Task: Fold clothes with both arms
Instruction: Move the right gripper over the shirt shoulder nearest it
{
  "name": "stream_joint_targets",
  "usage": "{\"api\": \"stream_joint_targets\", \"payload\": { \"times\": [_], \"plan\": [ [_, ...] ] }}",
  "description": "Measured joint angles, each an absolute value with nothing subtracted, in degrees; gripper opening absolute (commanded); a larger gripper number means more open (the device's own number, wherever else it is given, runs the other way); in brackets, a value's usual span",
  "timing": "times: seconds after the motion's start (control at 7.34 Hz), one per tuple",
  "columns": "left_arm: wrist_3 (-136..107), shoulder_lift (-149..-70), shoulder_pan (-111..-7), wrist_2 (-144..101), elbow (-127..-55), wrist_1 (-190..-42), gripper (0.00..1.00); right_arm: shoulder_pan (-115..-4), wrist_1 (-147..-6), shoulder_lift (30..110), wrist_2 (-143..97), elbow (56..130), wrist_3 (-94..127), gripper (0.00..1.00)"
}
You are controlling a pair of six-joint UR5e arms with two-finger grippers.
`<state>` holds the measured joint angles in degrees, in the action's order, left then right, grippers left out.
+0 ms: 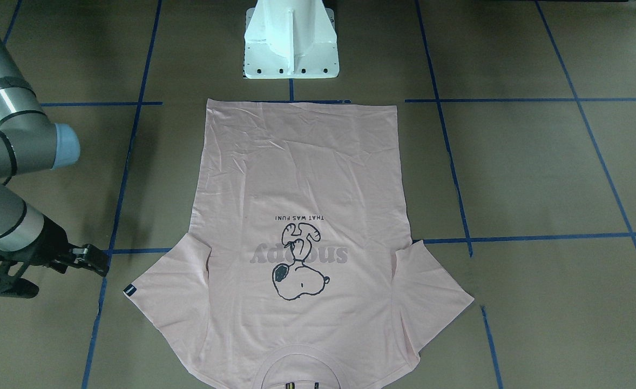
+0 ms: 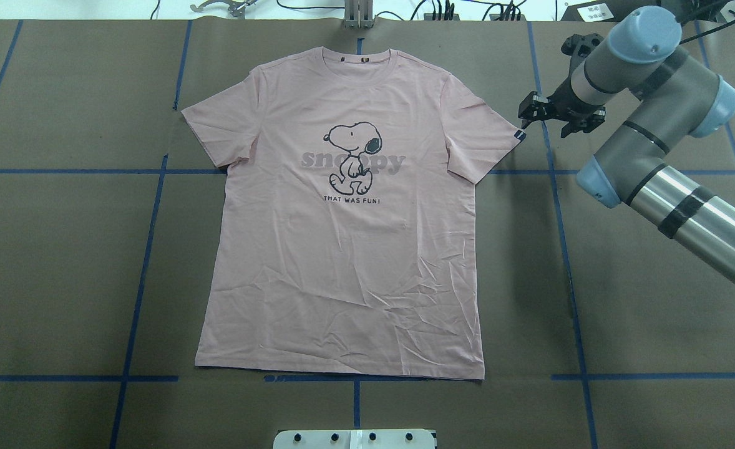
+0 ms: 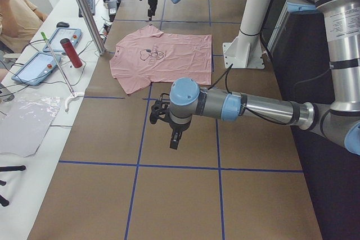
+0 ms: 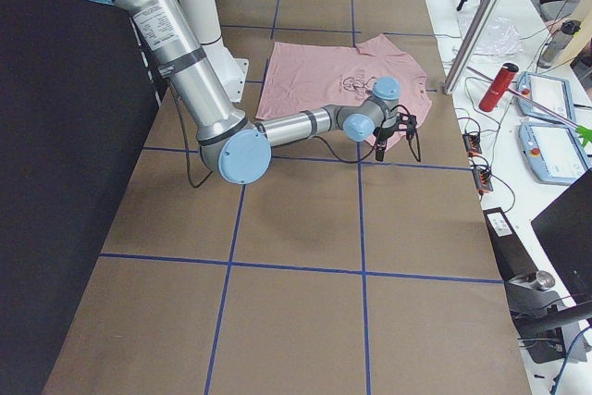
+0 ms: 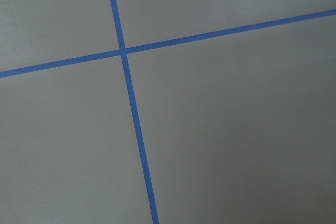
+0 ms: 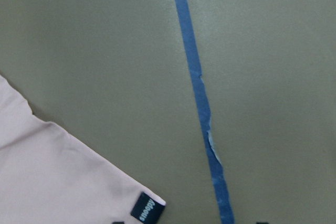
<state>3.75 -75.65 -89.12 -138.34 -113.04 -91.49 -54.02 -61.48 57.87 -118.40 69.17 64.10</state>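
Observation:
The pale pink T-shirt lies flat and face up on the brown table, with the Snoopy drawing showing, the collar at the far edge and the hem toward the robot's base. Its dark sleeve tag is on the sleeve at the robot's right. My right gripper is open and empty, just beside that sleeve's tip and not touching it; it also shows in the front-facing view. My left gripper shows only in the exterior left view, over bare table well away from the shirt; I cannot tell whether it is open or shut.
The white pedestal base stands just behind the hem. Blue tape lines cross the brown table. Beyond the far edge are an operators' bench with tablets, a red bottle and a seated person.

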Motion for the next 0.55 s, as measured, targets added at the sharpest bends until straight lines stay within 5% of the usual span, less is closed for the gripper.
{"api": "stream_joint_targets", "payload": {
  "times": [0.55],
  "plan": [
    [3.78, -75.67, -89.12, -138.34, -112.89, -91.53, 1.0, -51.06, -61.29, 55.41, -112.77, 67.09, 66.3, 0.58]
  ]
}}
